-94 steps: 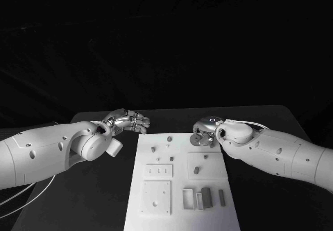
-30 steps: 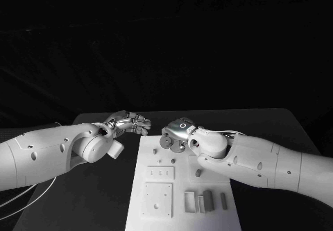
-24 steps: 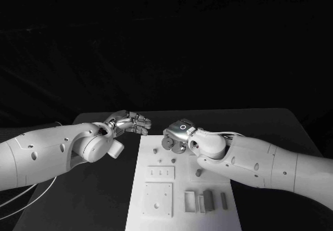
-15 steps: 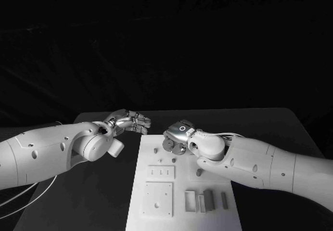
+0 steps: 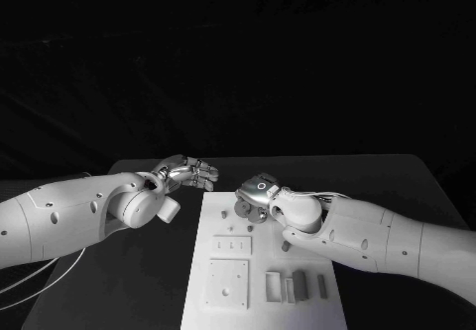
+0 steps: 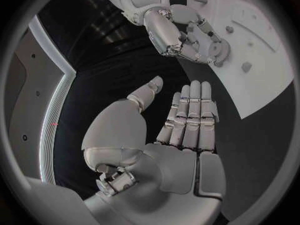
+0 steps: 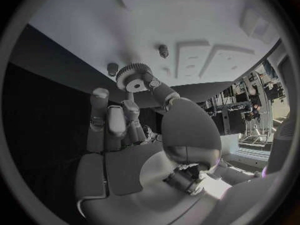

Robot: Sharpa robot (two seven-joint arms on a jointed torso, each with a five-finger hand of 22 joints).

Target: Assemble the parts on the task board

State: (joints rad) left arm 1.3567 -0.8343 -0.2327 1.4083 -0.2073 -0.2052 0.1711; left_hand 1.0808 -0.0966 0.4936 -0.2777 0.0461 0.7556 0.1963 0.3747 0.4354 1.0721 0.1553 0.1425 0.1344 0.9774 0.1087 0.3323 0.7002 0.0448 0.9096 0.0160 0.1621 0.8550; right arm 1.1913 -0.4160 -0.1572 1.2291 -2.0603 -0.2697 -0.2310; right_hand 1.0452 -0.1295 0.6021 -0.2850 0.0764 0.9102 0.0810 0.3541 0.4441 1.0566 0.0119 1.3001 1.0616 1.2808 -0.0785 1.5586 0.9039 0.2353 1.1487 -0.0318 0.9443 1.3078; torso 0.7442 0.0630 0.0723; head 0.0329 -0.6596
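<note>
The right hand hangs over the far end of the white board with a small toothed wheel pinched at its fingertips, flat face toward the board. Just beyond the wheel, on the board's surface, stand two short pegs: one peg almost under the wheel's rim, the other peg a little further off. My guess is that the wheel is meant for the nearer one, so the whole move turns on lining its centre hole up with that post and going straight down; right now the wheel looks slightly off to one side of it and not yet touching. The left hand is flat and holding nothing, fingers straight and together, thumb spread, parked over the dark counter just off the board's edge, so the right hand is the nearer one. More grey pieces lie at the board's near end, well behind both hands.
</note>
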